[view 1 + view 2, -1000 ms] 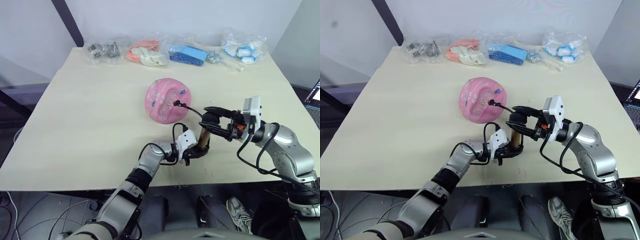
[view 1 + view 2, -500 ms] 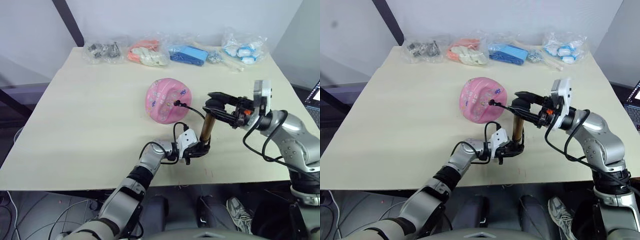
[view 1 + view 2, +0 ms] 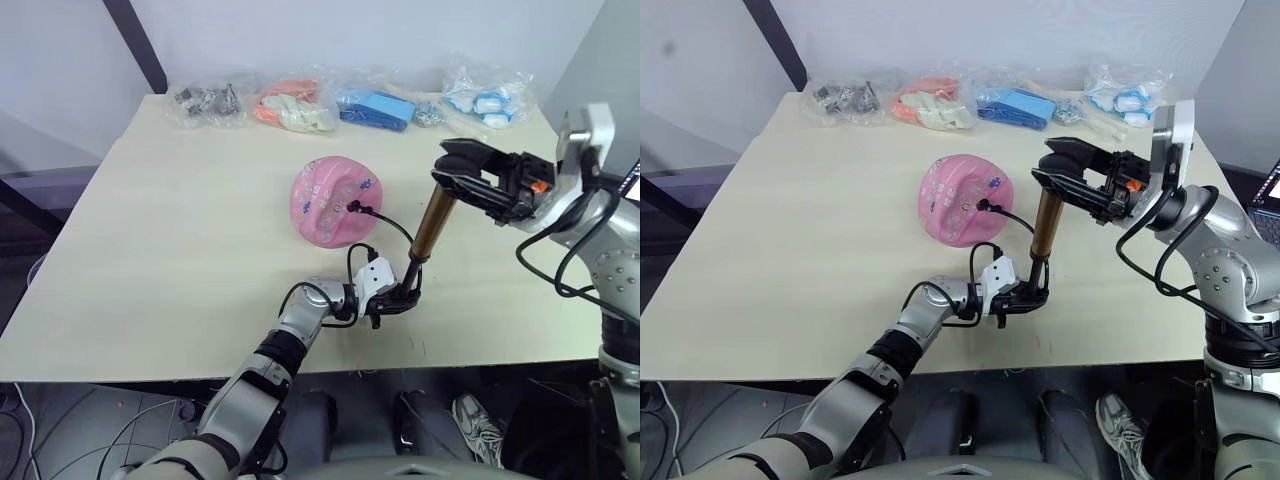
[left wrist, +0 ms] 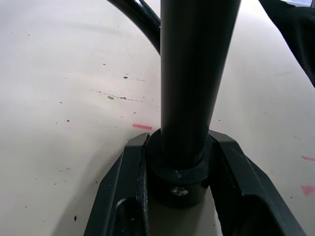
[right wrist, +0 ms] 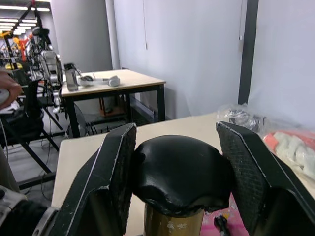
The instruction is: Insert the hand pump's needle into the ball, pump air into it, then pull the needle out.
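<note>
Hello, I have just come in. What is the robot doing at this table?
The robot is pumping up a soft pink rubber ball with a slim gold-bronze hand pump. The left gripper clamps the pump's black base against the pale wooden table, and the right gripper holds the black handle at the top, with the pump stretched out long. A thin black hose runs from the base to the ball's valve, so the needle appears to be inserted. Plastic bags lie along the far edge.

A: Soft, even light is falling from overhead on the desk [image 3: 180, 230], casting only faint shadows.

B: Up close, the hand pump [image 4: 194, 73] is blurring; ceiling lamps are glaring behind.
</note>
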